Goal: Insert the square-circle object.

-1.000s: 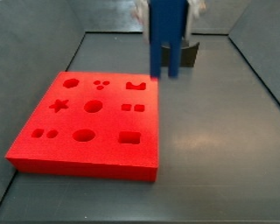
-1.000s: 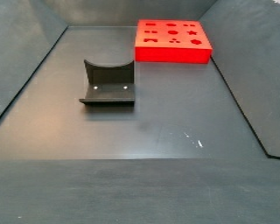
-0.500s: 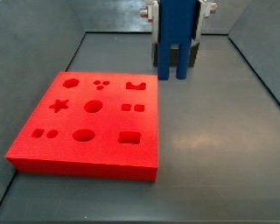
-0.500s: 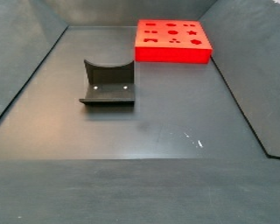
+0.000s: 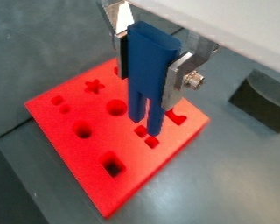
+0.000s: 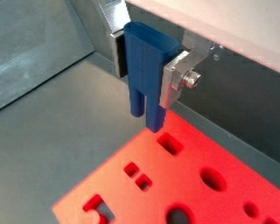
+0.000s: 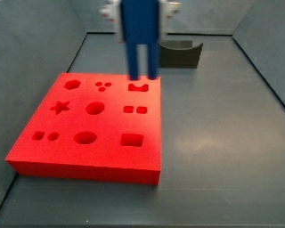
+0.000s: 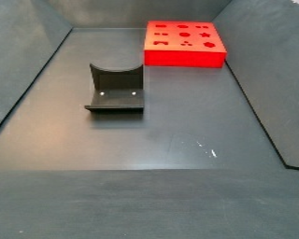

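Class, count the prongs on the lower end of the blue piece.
2: side by side at the lower end of the blue piece, which the gripper holds above the red board.

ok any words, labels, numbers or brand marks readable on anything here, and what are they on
None: no text can be read in any view.
Red foam board with shaped cut-outs: only holes, no lettering.
Blue two-pronged plastic piece: plain, held in the gripper above the board.
Silver fingers: a screw head, no marking.
Dark L-shaped fixture: two pale dots, too small to read as signs.
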